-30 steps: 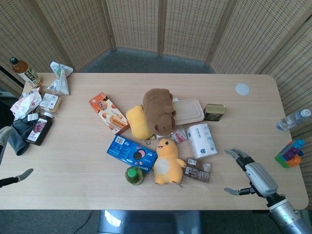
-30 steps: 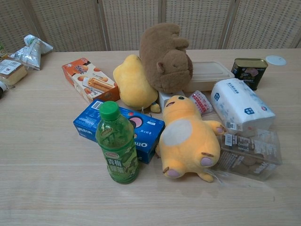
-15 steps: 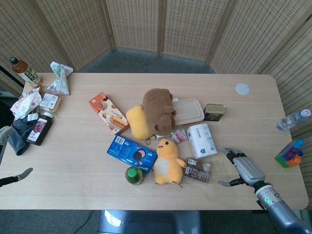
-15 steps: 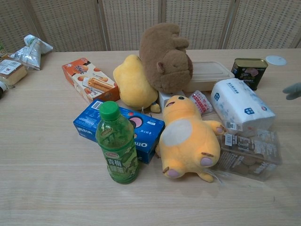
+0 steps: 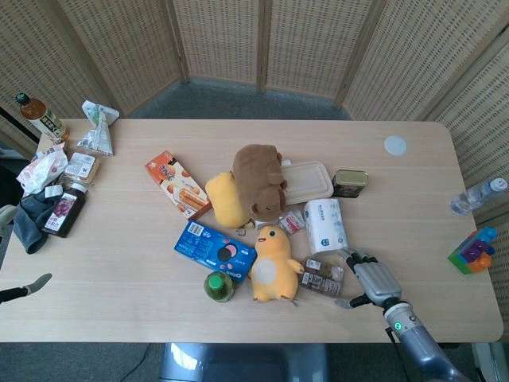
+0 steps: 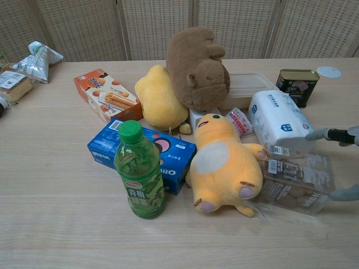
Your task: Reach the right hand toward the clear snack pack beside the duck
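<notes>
The clear snack pack (image 5: 322, 277) (image 6: 295, 181), with brown pieces inside, lies flat on the table just right of the yellow duck plush (image 5: 274, 263) (image 6: 222, 163). My right hand (image 5: 371, 279) (image 6: 338, 162) is open just right of the pack, fingers spread toward it, their tips at its right edge. I cannot tell whether they touch it. My left hand (image 5: 28, 287) shows only as a grey tip at the table's front left edge, far from the pack.
A white tissue pack (image 5: 327, 226) (image 6: 279, 123) sits just behind the snack pack, nudged by the hand. A green bottle (image 6: 139, 170), blue Oreo box (image 6: 141, 150), brown plush (image 6: 197, 67), lidded container (image 5: 307, 181) and tin (image 6: 297, 84) crowd the middle.
My right hand has moved left from the table's right front to the snack pack's right edge. The tissue pack has shifted slightly left. The left hand has not moved.
</notes>
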Action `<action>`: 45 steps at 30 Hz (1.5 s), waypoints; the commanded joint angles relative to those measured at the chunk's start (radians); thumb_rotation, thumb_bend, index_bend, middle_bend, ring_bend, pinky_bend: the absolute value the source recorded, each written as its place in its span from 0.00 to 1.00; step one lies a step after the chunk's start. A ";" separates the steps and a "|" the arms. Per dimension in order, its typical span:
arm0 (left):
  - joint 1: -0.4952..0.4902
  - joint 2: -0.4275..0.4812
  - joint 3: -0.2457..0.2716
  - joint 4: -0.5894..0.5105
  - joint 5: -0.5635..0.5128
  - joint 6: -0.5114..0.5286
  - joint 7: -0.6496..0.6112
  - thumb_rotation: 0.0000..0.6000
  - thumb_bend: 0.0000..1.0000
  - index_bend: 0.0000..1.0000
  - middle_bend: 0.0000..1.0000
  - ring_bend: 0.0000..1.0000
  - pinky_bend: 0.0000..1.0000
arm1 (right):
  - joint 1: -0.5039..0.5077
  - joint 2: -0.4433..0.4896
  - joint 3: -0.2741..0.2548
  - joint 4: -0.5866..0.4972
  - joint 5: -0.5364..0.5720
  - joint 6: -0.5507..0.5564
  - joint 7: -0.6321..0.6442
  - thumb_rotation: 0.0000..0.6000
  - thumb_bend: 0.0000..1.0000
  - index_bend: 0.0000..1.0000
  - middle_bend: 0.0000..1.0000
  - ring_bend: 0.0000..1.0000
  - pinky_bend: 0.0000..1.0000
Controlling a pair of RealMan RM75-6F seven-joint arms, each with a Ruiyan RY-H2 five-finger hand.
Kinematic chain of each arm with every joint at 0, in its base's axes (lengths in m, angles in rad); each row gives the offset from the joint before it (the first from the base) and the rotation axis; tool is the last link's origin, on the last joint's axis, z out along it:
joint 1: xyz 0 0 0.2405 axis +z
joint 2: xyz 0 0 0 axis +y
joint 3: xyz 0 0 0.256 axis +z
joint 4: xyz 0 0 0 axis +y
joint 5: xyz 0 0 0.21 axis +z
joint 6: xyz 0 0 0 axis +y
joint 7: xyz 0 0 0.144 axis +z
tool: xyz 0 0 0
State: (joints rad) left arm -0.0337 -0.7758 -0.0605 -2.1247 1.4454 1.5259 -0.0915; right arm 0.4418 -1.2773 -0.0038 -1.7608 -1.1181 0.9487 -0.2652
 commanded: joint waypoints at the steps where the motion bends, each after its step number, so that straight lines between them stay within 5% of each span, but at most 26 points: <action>1: 0.001 0.003 -0.001 0.000 0.001 0.002 -0.004 1.00 0.00 0.00 0.00 0.00 0.00 | 0.011 -0.028 0.010 0.007 0.029 0.004 -0.027 0.70 0.00 0.00 0.00 0.00 0.00; 17: 0.005 0.018 -0.004 0.003 0.005 0.010 -0.031 1.00 0.00 0.00 0.00 0.00 0.00 | 0.002 -0.094 -0.001 0.076 0.030 0.023 -0.018 0.73 0.00 0.00 0.00 0.00 0.00; 22: 0.006 0.016 0.000 0.000 0.011 0.008 -0.025 1.00 0.00 0.00 0.00 0.00 0.00 | -0.005 -0.103 -0.006 0.087 0.003 0.013 0.027 0.98 0.00 0.01 0.00 0.00 0.01; 24: 0.007 0.016 0.000 0.001 0.009 0.009 -0.026 1.00 0.00 0.00 0.00 0.00 0.00 | -0.014 -0.114 -0.005 0.102 -0.023 0.028 0.048 1.00 0.00 0.09 0.02 0.01 0.07; 28: 0.008 0.018 -0.003 0.001 0.009 0.014 -0.032 1.00 0.00 0.00 0.00 0.00 0.00 | -0.039 -0.144 -0.001 0.152 -0.094 0.083 0.105 1.00 0.00 0.34 0.24 0.24 0.33; 31: 0.008 0.018 -0.004 0.002 0.009 0.015 -0.035 1.00 0.00 0.00 0.00 0.00 0.00 | -0.051 -0.162 0.001 0.184 -0.131 0.112 0.137 1.00 0.00 0.43 0.33 0.33 0.43; 37: 0.009 0.017 -0.005 0.001 0.009 0.020 -0.035 1.00 0.00 0.00 0.00 0.00 0.00 | -0.069 -0.157 0.004 0.179 -0.188 0.155 0.180 1.00 0.00 0.52 0.42 0.41 0.50; 45: 0.010 0.017 -0.005 -0.001 0.011 0.020 -0.037 1.00 0.00 0.00 0.00 0.00 0.00 | -0.095 -0.055 0.014 0.047 -0.248 0.237 0.161 1.00 0.00 0.52 0.42 0.41 0.50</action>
State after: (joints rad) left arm -0.0236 -0.7584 -0.0657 -2.1255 1.4559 1.5462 -0.1285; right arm 0.3568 -1.3654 0.0051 -1.6771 -1.3480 1.1604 -0.0976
